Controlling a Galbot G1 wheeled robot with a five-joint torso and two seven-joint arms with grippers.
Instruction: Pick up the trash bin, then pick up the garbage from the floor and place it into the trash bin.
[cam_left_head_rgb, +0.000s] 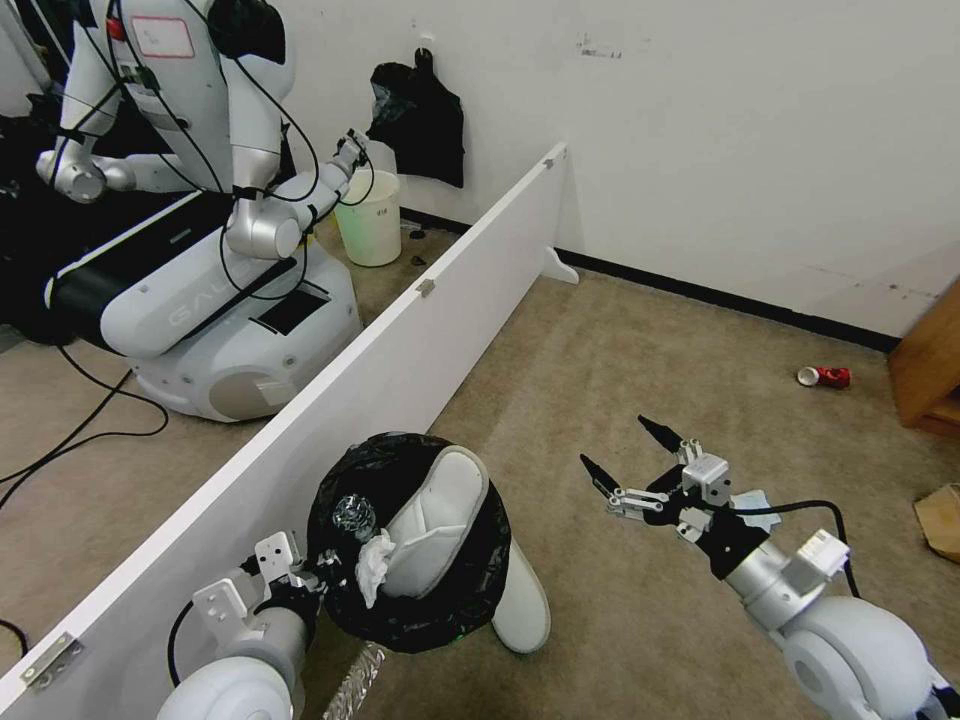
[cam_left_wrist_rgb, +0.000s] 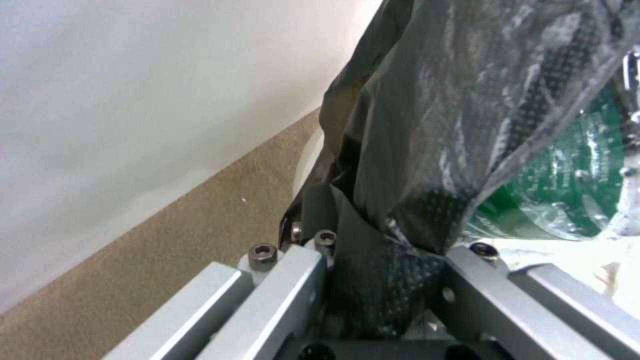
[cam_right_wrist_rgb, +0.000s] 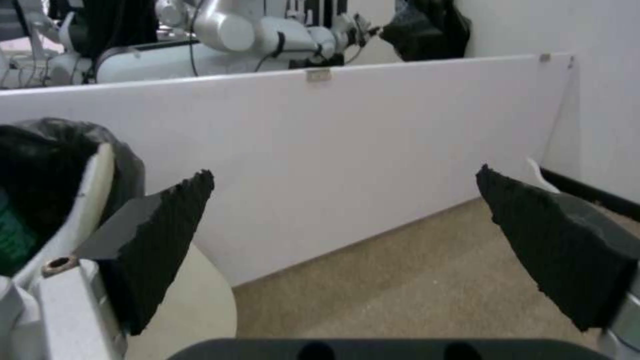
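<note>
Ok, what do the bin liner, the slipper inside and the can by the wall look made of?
Liner: thin glossy black plastic film, crinkled with highlights. Slipper: soft matte white fabric, probably foam-soled. Can: red with a pale end, likely metal; too small to confirm.

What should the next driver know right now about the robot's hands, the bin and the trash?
Left gripper: shut on the rim of the round black mesh trash bin with the crinkly black bag, holding it up beside the white divider board.
Right gripper: open, empty, hovering above the carpet.
Done: bin lifted; a white slipper, white tissue and clear plastic bottle are inside.
Left: red can by the far wall, brown paper bag at the right edge.
</note>
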